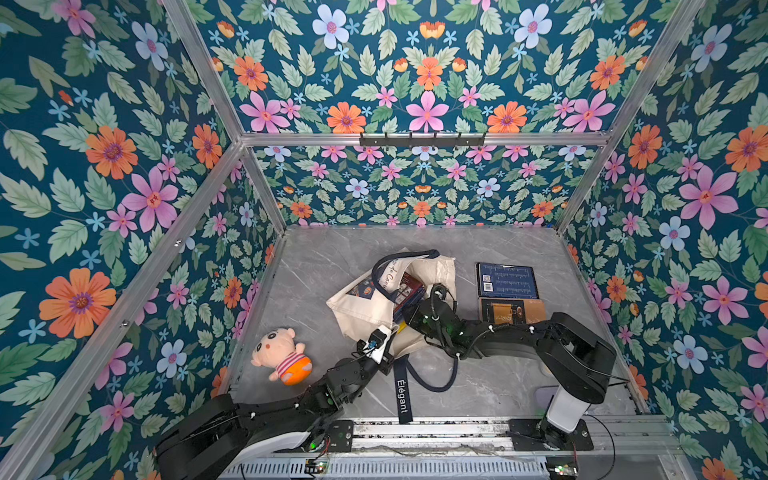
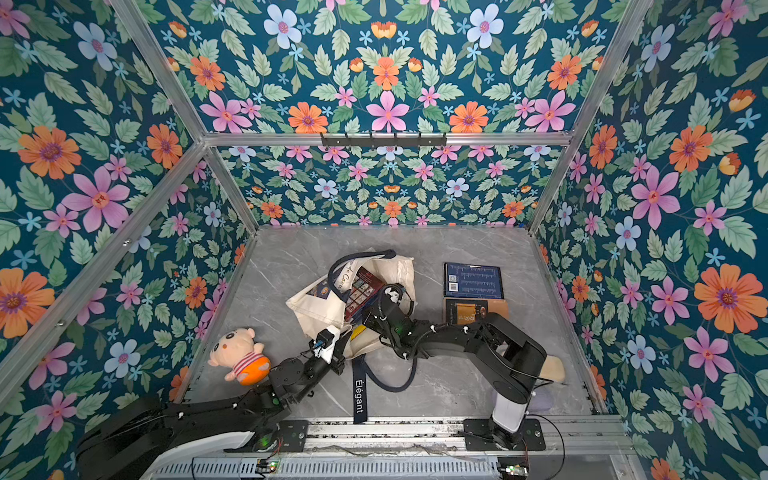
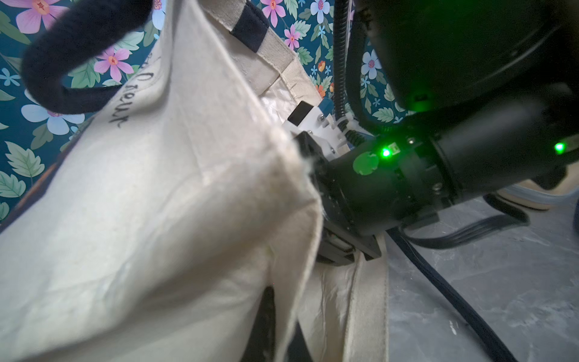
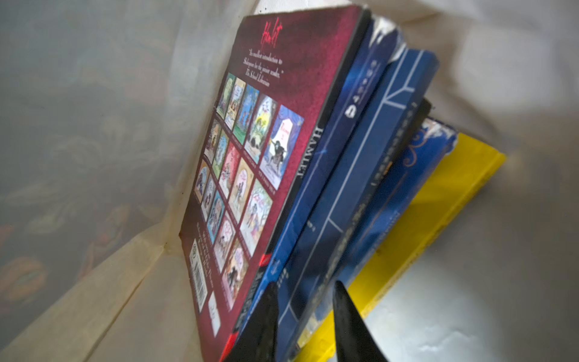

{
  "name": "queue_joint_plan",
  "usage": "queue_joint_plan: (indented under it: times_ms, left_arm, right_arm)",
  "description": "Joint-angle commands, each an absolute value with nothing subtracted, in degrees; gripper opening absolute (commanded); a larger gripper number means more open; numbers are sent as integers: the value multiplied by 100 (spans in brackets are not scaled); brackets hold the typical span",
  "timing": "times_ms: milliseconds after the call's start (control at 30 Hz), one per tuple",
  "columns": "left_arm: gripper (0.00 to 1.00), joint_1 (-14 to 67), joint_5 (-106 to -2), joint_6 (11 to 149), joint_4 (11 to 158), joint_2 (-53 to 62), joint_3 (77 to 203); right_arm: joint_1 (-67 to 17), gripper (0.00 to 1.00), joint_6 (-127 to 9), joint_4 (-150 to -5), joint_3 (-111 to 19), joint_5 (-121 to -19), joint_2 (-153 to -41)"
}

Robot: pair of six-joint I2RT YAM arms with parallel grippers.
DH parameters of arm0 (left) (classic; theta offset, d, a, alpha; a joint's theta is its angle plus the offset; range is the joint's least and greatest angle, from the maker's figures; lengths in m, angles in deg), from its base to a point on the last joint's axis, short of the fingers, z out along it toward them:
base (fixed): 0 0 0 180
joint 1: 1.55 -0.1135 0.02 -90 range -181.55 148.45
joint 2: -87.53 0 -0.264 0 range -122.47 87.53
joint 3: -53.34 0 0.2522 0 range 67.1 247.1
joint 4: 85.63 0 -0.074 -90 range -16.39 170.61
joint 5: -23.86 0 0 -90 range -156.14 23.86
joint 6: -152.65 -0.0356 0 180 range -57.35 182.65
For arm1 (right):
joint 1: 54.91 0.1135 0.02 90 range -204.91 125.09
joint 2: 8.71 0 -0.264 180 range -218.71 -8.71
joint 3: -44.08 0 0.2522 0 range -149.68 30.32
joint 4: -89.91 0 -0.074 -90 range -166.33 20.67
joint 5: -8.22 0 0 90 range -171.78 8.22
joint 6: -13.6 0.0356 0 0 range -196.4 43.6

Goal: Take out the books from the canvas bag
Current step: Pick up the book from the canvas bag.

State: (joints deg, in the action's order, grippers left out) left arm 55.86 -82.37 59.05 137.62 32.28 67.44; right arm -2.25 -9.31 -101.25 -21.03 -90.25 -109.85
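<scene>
Books (image 4: 313, 188): packed side by side inside bag (image 1: 361, 311) on table (image 1: 498, 386). Likely thin, stiff, light, glossy (slip risk). Right fingers (image 4: 351, 319) narrow, pinching blue book (image 4: 354, 194) at spine edge, judged the best hold. Left fingers (image 3: 265, 313) closed on soft bag rim.

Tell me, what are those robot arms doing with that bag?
They are taking books out of the bag. The left gripper pinches the bag's edge to hold it open. The right gripper is inside the bag, its fingers either side of a blue book in the stack. Two more books already lie on the table. A doll lies nearby, untouched.
</scene>
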Motion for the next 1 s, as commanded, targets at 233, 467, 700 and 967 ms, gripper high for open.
queue_joint_plan:
  times_ms: [233,467,700,967]
  left_arm:
    - [0,5593,-8178,5821,14239,3217,6674]
    - [0,5593,-8207,5816,14205,3281,6666]
    - [0,5593,-8244,5825,14179,3283,6683]
    - [0,5593,-8245,5843,14143,3275,6692]
  right_arm:
    - [-243,24,-818,-11125,-2115,-9144,-11412]
    - [-235,1,-810,-11382,-1725,-9450,-11111]
    - [-231,0,-844,-10826,-1336,-9680,-10327]
    - [-265,38,-896,-11653,-1114,-9482,-10584]
